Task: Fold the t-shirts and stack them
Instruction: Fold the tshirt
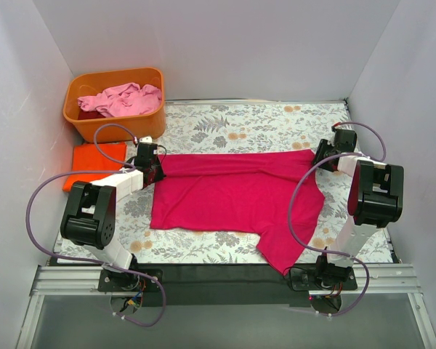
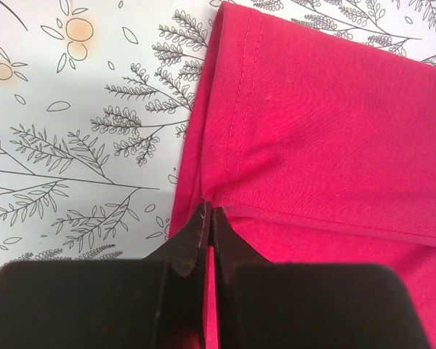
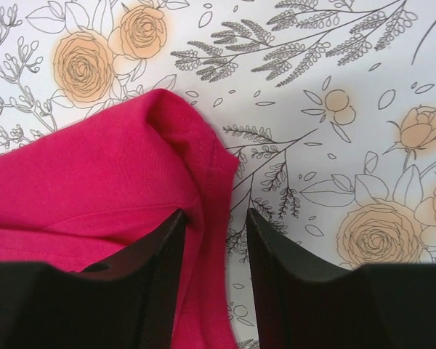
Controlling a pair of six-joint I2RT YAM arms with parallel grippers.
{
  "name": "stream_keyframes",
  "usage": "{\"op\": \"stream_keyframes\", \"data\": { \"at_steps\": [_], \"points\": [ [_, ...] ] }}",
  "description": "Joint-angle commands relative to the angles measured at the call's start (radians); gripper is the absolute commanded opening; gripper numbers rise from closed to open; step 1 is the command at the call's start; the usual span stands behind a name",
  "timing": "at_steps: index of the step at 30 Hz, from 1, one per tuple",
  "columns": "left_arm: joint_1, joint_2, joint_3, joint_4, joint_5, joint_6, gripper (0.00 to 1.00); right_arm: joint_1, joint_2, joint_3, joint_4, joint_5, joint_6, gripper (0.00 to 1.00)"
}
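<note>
A magenta-red t-shirt (image 1: pixel 232 193) lies spread flat across the centre of the overhead frame, one sleeve trailing toward the lower right. The left gripper (image 1: pixel 151 169) sits at the shirt's left edge. Its wrist view shows what the overhead cannot: the black fingertips (image 2: pixel 202 236) are pressed together on a thin fold of the stitched hem. The right gripper (image 1: pixel 323 154) is at the shirt's upper right corner. Its wrist view shows the fingers (image 3: pixel 160 254) spread apart, with the hemmed edge lying between them, ungripped. Only the overhead view shows the surroundings. An orange t-shirt (image 1: pixel 94 163) lies folded at the left. An orange tub (image 1: pixel 154 123) at upper left holds a pale pink t-shirt (image 1: pixel 123 98). Everything sits on a floral-patterned table (image 1: pixel 240 123).
</note>
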Motion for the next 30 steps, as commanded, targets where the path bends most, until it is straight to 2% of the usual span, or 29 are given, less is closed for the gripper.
{"op": "stream_keyframes", "data": {
  "at_steps": [1,5,14,20,21,25,30],
  "points": [
    [0.002,-0.015,0.002,0.004,-0.04,0.019,0.0,-0.008,-0.043,0.024,0.012,-0.057,-0.02,0.39],
    [0.002,-0.01,0.004,0.003,-0.04,0.014,0.0,-0.006,-0.053,0.071,0.021,-0.149,-0.02,0.39],
    [0.002,-0.003,-0.005,0.003,-0.044,0.013,0.0,-0.008,0.067,0.169,0.044,-0.214,0.012,0.37],
    [0.002,0.014,-0.007,0.003,-0.041,0.002,0.0,-0.008,0.122,0.192,0.044,-0.234,0.025,0.3],
    [0.002,0.016,-0.008,0.003,-0.04,0.0,0.0,-0.008,0.125,0.192,0.043,-0.238,0.023,0.27],
    [0.002,0.017,-0.01,-0.003,-0.041,-0.001,0.0,-0.006,0.137,0.197,0.043,-0.234,0.019,0.02],
    [0.002,0.023,-0.01,-0.039,-0.05,-0.012,0.0,-0.014,0.147,0.231,0.038,-0.157,0.019,0.01]
  ]
}}
